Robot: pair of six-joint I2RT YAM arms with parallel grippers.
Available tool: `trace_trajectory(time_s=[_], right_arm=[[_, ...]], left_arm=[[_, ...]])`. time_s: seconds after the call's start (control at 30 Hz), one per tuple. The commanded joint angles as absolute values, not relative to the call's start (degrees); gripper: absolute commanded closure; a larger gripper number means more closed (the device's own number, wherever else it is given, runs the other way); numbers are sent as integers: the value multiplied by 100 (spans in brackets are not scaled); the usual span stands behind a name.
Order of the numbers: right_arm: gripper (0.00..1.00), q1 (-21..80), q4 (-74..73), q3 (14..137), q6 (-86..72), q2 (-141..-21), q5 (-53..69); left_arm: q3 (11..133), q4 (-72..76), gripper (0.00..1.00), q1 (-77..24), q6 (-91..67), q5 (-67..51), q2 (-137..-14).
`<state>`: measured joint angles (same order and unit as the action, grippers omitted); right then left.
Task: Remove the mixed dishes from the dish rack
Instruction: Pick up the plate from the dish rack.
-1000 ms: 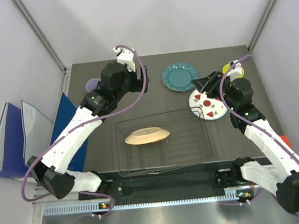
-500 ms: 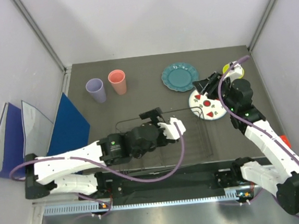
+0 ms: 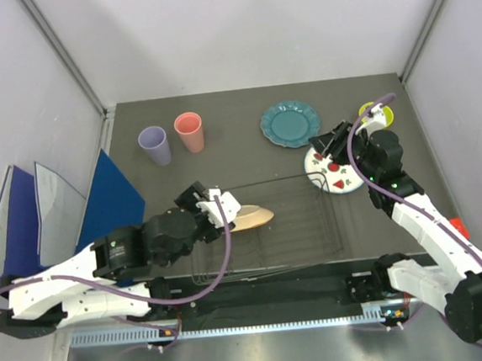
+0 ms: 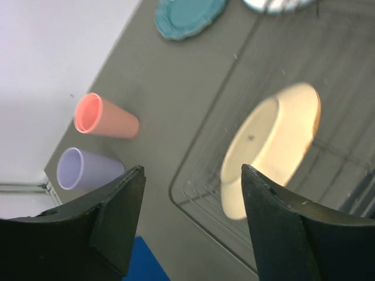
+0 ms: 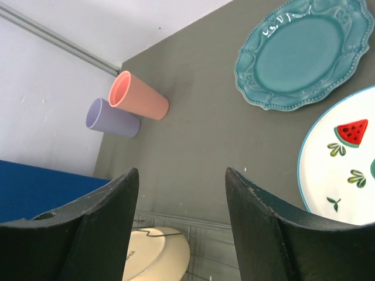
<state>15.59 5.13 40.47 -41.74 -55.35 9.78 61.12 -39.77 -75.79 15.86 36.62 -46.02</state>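
Dish rack (image 3: 336, 223) at lower centre of top view, on table (image 3: 243, 104). Plain plate (image 3: 254, 217) inside rack, left half, leaning. Two cups at upper left, well apart from rack: left cup (image 3: 153, 142), right cup (image 3: 189, 131) just beside it. Scalloped plate (image 3: 289, 124) upper centre-right, flat on table. Watermelon plate (image 3: 338, 179) below and right of it, at rack's upper right corner. Bowl (image 3: 384, 116) far right, partly hidden by arm.

The left arm (image 3: 56, 285) and right arm (image 3: 428, 223) pair white link shells with black joint housings. A purple cable (image 3: 228, 242) loops along each. The gripper fingers (image 4: 117, 216) are matte black wedges.
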Motion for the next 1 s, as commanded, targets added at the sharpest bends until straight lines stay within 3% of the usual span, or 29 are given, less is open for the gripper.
trace_trajectory(time_s=[0.0, 0.67, 0.97], right_arm=[[39, 1617, 914, 3991, -4210, -5616, 1081], [40, 1617, 958, 3964, -4254, -5897, 1134], [40, 1626, 958, 3955, -4263, -5959, 1116]], left_arm=[[5872, -4764, 30, -7637, 1116, 3279, -4896], [4825, -4246, 28, -7822, 1037, 2734, -4685], [4053, -3009, 28, -7813, 1546, 3567, -4737]])
